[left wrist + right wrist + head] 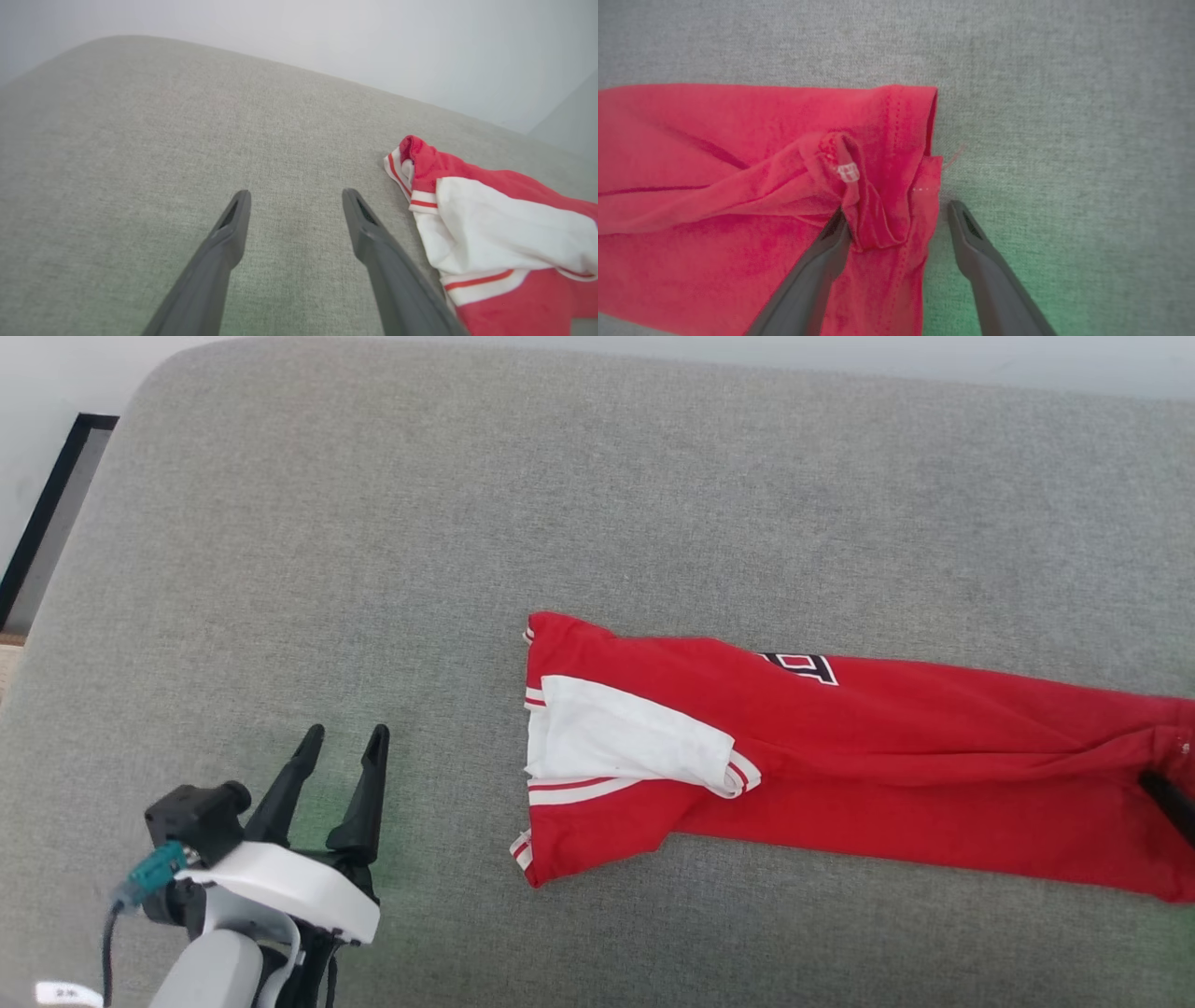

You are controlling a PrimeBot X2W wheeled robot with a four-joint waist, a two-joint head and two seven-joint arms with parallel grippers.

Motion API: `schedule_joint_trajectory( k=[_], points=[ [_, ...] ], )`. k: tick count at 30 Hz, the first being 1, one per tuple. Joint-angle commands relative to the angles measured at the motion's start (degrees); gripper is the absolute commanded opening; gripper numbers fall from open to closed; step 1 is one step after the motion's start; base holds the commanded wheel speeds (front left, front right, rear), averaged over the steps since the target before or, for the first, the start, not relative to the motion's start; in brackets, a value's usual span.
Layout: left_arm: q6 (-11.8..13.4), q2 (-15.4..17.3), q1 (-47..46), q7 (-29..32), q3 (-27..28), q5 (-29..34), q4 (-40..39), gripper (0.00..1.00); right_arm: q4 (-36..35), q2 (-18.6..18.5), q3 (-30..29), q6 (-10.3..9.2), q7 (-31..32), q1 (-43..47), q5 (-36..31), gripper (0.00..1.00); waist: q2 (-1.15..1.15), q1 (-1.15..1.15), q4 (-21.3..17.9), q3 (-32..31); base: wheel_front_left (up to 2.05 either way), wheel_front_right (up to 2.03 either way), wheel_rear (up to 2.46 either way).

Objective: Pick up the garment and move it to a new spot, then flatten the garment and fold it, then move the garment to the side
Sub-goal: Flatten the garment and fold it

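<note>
The garment (887, 747), a red T-shirt, lies folded into a long narrow strip across the grey cushion (467, 523). Its white sleeve with striped trim (616, 737) sits at the left end, and part of the black lettering (803, 665) shows on top. My left gripper (345, 735) stands open over bare cushion, left of the sleeve end and apart from it. In the left wrist view the left gripper (296, 193) has nothing between its fingers, and the garment (490, 224) lies to the right. My right gripper (896, 210) is open at the garment's (714, 140) bunched hem, with its left finger (831, 242) on the cloth.
The cushion's rounded left edge (84, 551) drops off beside a dark-framed strip (47, 513). A pale wall (373, 37) runs behind the cushion. One dark finger (1169, 803) of the right gripper reaches in at the head view's right edge, over the garment's end.
</note>
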Motion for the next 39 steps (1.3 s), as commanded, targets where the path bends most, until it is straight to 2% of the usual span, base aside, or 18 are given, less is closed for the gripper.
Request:
schedule_joint_trajectory(
  k=[1, 8, 15, 16, 17, 18, 19, 29, 39],
  points=[
    [0.2, -1.0, 1.5, -0.3, 2.1, 4.7, -1.3, 1.00, 1.4, 1.4, 0.9, 0.02, 1.3, 0.3, 0.4, 1.00, 0.00, 0.00, 0.1, -0.2, 0.00, 0.00, 0.00],
    [0.1, -5.0, 5.1, -0.3, 8.4, 21.0, -7.3, 1.00, 4.6, 3.0, 1.9, 0.02, 4.0, -1.2, 0.8, 1.00, 0.00, 0.00, 0.2, -0.5, 0.00, 0.00, 0.00],
    [0.1, -7.5, 6.2, -0.3, 10.8, 26.4, -10.4, 1.00, 7.6, 4.6, 4.2, 0.03, 7.3, -2.3, 0.2, 1.00, 0.00, 0.00, 0.3, -0.2, 0.00, 0.00, 0.00],
    [0.1, -7.6, 6.3, -0.3, 10.8, 26.8, -10.6, 1.00, 7.9, 4.8, 4.6, 0.03, 7.7, -2.6, 0.1, 0.95, 0.00, 0.00, 0.4, -0.1, 0.00, 0.00, 0.00],
    [0.1, -7.6, 6.3, -0.3, 11.0, 27.5, -10.8, 1.00, 8.1, 4.9, 4.8, 0.04, 7.8, -2.7, 0.1, 0.65, 0.00, 0.00, 0.4, 0.0, 0.00, 0.00, 0.00],
    [0.1, -7.9, 6.3, -0.3, 11.0, 27.7, -10.9, 1.00, 8.2, 5.0, 5.0, 0.06, 7.8, -2.9, 0.1, 0.25, 0.00, 0.00, 0.5, 0.0, 0.00, 0.00, 0.00],
    [0.1, -8.2, 6.3, -0.3, 11.1, 27.9, -11.0, 1.00, 8.6, 5.1, 5.2, 0.07, 7.8, -3.4, 0.0, 0.00, 0.00, 0.00, 0.5, 0.2, 0.00, 0.00, 0.00],
    [0.1, -8.4, 6.1, -0.3, 11.2, 27.6, -8.9, 1.00, 8.3, 2.4, 1.4, -0.23, 3.7, -5.7, 0.0, 0.00, 0.00, 0.00, -0.9, 0.3, 0.00, 0.00, 0.00],
    [0.1, -8.0, 4.8, -0.3, 11.1, 27.3, -13.5, 1.00, 6.1, -1.8, -5.7, -0.12, 0.4, -5.3, 0.7, 0.00, 0.00, 0.00, -4.4, 1.3, 0.00, 0.00, 0.00]
  ],
)
